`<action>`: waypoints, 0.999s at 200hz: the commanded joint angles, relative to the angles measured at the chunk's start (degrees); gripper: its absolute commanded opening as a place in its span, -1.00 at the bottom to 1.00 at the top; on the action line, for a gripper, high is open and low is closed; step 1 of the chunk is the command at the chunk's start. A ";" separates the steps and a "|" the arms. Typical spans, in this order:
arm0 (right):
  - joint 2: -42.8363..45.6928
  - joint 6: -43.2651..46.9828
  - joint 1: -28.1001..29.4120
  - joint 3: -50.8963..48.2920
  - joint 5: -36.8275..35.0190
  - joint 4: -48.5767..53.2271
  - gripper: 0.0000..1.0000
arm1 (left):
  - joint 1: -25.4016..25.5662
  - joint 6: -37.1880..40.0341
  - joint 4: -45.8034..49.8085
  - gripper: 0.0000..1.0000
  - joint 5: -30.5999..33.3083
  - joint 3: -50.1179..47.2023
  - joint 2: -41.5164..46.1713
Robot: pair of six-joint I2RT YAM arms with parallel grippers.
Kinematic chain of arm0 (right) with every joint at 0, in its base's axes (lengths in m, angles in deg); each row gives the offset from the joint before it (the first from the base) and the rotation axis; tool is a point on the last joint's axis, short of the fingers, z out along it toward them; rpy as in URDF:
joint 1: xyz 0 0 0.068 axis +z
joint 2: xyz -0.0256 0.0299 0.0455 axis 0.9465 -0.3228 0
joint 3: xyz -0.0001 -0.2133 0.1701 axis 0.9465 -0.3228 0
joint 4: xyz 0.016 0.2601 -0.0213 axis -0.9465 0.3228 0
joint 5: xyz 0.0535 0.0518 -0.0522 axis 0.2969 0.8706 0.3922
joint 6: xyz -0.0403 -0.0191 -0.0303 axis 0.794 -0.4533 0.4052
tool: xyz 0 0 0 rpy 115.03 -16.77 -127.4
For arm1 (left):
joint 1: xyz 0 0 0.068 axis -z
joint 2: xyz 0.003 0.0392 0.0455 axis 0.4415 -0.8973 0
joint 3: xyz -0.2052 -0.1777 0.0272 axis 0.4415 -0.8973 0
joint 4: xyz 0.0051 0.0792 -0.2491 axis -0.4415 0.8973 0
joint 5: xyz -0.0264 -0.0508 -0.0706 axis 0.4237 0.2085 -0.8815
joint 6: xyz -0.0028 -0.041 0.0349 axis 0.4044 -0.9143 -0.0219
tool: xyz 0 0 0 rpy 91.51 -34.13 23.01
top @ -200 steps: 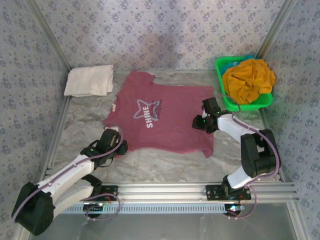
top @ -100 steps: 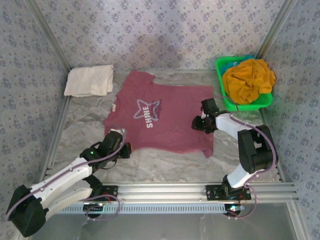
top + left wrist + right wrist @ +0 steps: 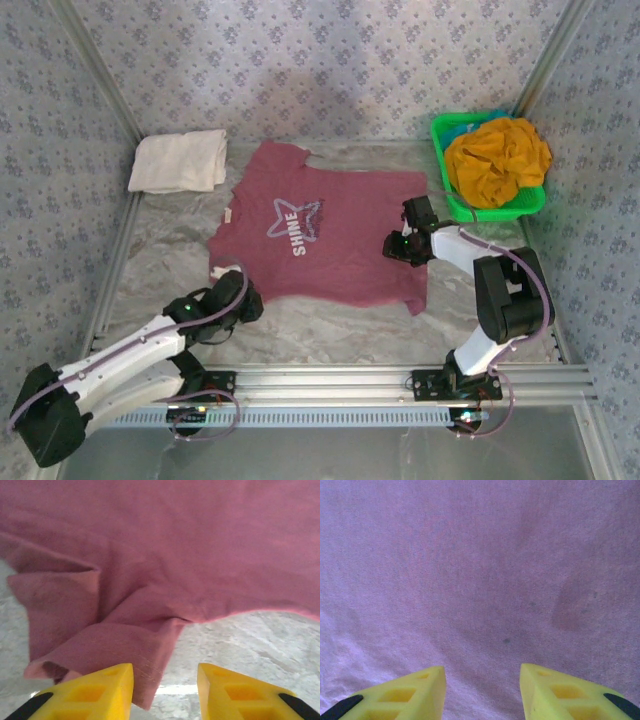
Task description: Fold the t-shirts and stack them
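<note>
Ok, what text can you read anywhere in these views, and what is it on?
"SHINE": white print on the maroon tee, read in the top view.
Nothing else carries text that can be read.

A grey marbled table (image 3: 330, 322) carries a maroon t-shirt (image 3: 345, 245), spread out at its centre (star print facing up). A folded cream-white tee (image 3: 180, 162) lies in the far-left corner and a green basket (image 3: 500, 212) in the far-right.

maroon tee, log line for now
maroon tee: flat, print up | left pincer: open at rumpled sleeve | right pincer: open over cloth | cream tee: folded | orange tee: in basket
</note>
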 commanded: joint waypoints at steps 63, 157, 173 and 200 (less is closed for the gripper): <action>-0.02 -0.86 -0.38 -0.44 0.34 -0.85 -0.10 | 0.25 -1.19 -3.91 -0.38 0.45 -0.49 -5.63; 0.07 -0.65 -2.11 -0.54 1.85 -1.93 -0.10 | 0.59 -1.55 -13.13 -0.95 -4.75 -0.84 -4.80; 0.11 -0.61 -2.20 -0.68 2.10 -2.27 -0.10 | 0.25 -3.47 -5.99 -0.80 1.10 0.11 -2.76; 0.24 -0.50 -2.53 -1.00 2.20 -2.45 -0.10 | -1.66 -3.97 -2.15 -0.81 1.76 0.36 -4.61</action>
